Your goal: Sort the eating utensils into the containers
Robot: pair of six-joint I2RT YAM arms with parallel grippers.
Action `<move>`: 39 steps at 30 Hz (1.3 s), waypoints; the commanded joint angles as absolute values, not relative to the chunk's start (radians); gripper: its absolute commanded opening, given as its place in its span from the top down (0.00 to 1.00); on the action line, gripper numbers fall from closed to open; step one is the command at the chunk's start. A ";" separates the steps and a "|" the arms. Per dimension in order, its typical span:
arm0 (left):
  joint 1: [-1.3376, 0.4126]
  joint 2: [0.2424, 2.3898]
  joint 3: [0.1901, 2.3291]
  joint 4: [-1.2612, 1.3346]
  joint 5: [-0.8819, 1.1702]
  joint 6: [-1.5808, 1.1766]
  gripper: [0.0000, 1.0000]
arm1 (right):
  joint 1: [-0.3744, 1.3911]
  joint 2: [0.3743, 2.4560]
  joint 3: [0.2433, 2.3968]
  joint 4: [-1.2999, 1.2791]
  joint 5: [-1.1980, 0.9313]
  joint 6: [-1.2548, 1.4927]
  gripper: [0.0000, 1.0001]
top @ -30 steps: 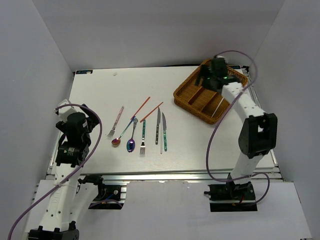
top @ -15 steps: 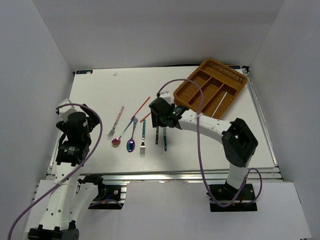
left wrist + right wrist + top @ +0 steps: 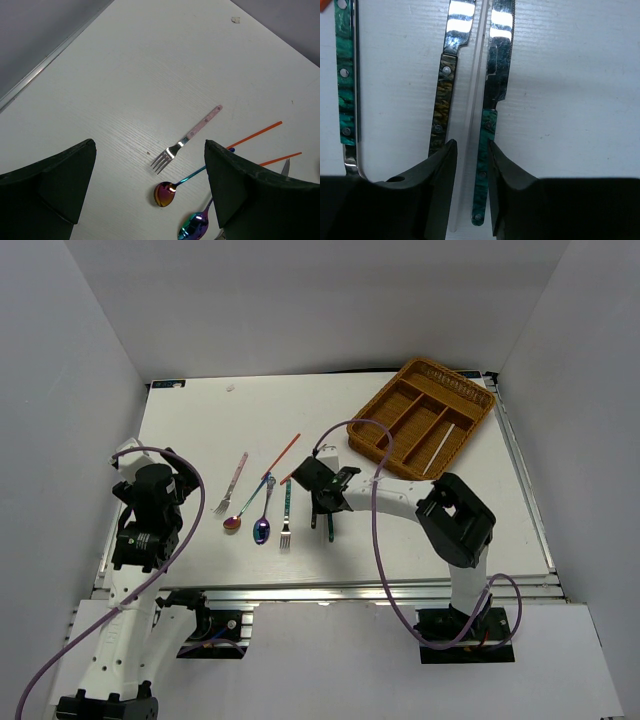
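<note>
My right gripper (image 3: 471, 147) is low over the table, its jaws open only narrowly. Between them lie a pale chopstick (image 3: 472, 100) and the handle of a teal knife (image 3: 485, 165); the right finger touches that handle. A dark-handled knife (image 3: 445, 85) lies just left, a teal fork (image 3: 344, 75) further left. From above, the right gripper (image 3: 326, 512) covers the knives. A pink fork (image 3: 187, 140), two iridescent spoons (image 3: 167, 192) (image 3: 195, 227) and red chopsticks (image 3: 255, 134) lie ahead of my open, empty left gripper (image 3: 150, 144). The wicker tray (image 3: 420, 364) holds one pale chopstick (image 3: 437, 452).
The tray sits at the far right corner of the white table. White walls close in the back and sides. The right arm's purple cable (image 3: 372, 500) arcs over the table between the tray and the utensil row.
My right arm swung from above the tray down to the knives at the middle of the table and its jaws narrowed round the pale chopstick and teal knife handle. The left arm stayed still.
</note>
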State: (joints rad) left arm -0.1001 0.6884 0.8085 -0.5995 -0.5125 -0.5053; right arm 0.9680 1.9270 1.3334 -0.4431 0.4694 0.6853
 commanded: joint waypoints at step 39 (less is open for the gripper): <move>-0.097 0.673 0.804 -0.598 -0.506 -0.502 0.02 | 0.969 1.936 1.327 -0.434 0.440 0.779 1.00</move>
